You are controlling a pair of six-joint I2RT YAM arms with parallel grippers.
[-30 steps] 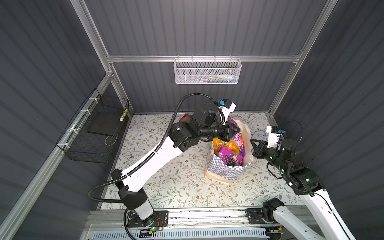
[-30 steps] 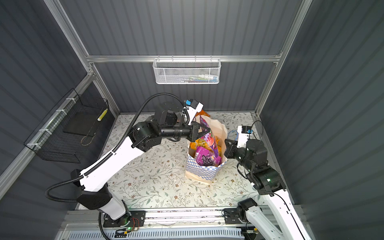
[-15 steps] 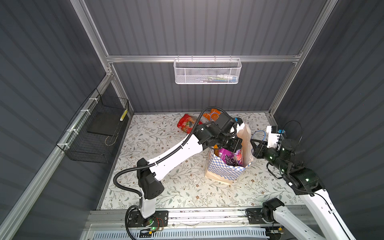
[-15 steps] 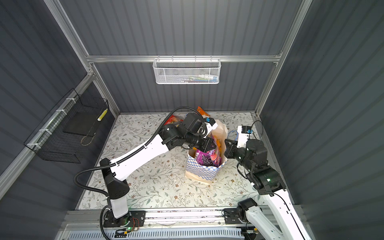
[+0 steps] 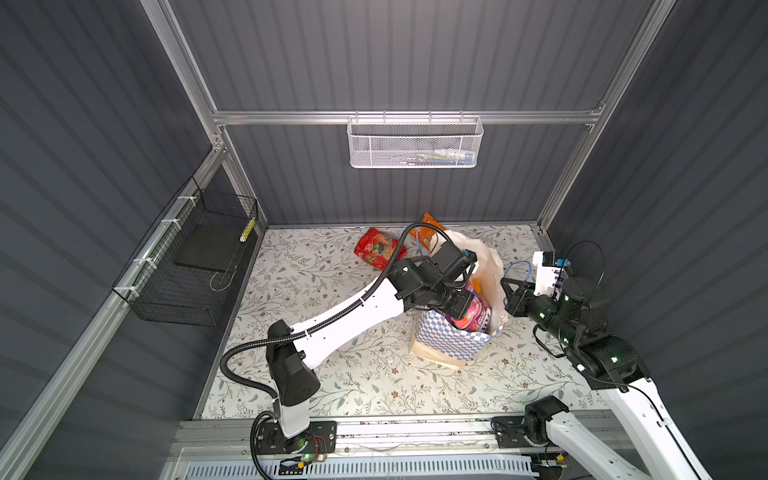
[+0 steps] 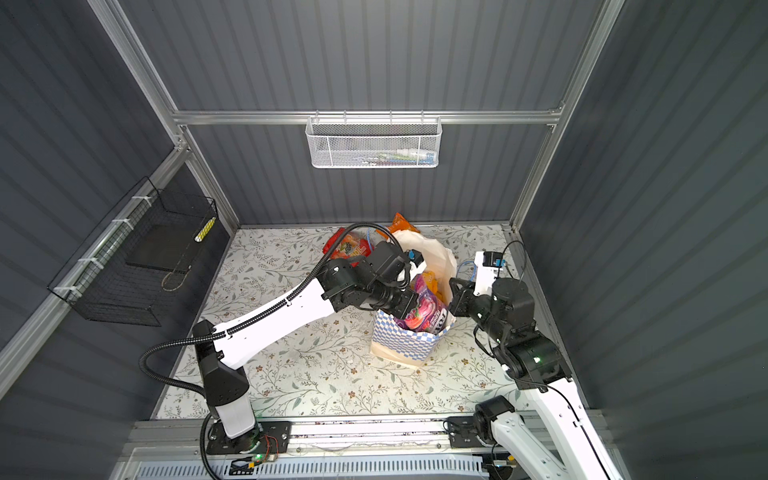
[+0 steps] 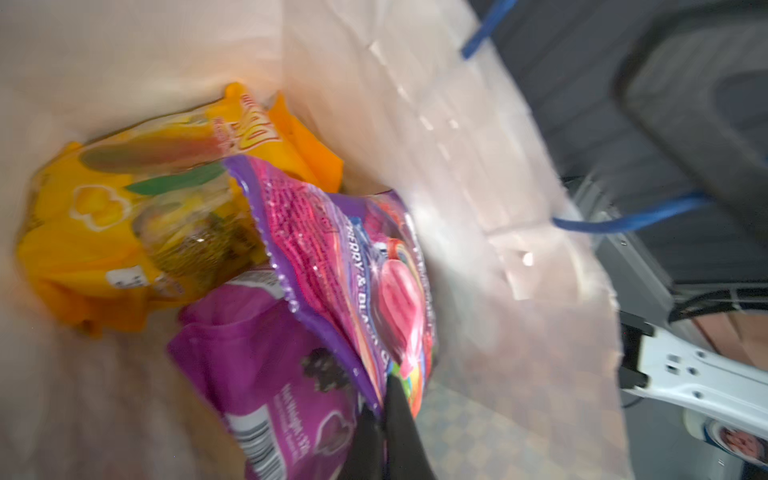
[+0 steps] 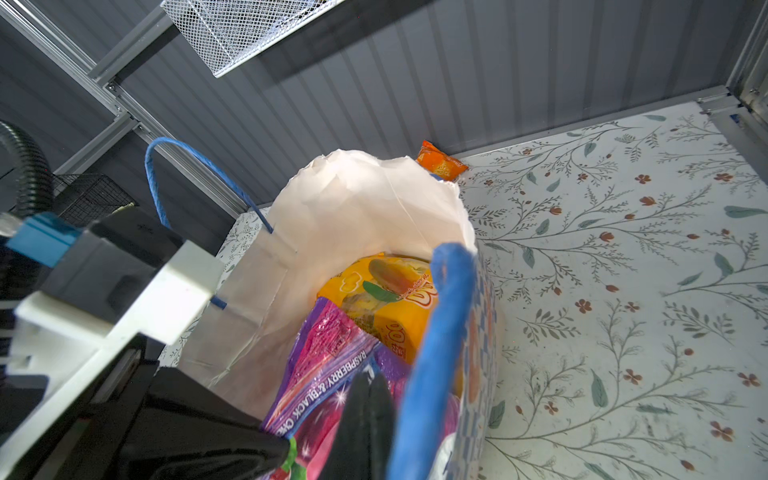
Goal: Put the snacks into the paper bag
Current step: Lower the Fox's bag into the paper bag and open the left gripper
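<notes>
In both top views the paper bag (image 5: 453,345) stands upright on the flowered table (image 5: 332,374). The left arm (image 5: 374,307) reaches into its mouth, and the right gripper (image 5: 507,291) sits at the rim on the bag's far side from that arm. A red packet (image 5: 376,251) and a small orange packet (image 5: 426,230) lie behind the bag

In the left wrist view, inside the bag, the left gripper (image 7: 384,419) appears to pinch a corner of the FOX'S packet (image 7: 353,270). That packet lies over a grape packet (image 7: 270,374) and a yellow-orange packet (image 7: 104,216)

In the right wrist view the right gripper is pressed together beside the bag's blue cord handle (image 8: 449,332); whether it pinches paper is unclear

The step looks like dropping the FOX'S packet; next comes letting go, lifting clear of the rim, then fetching the red packet
</notes>
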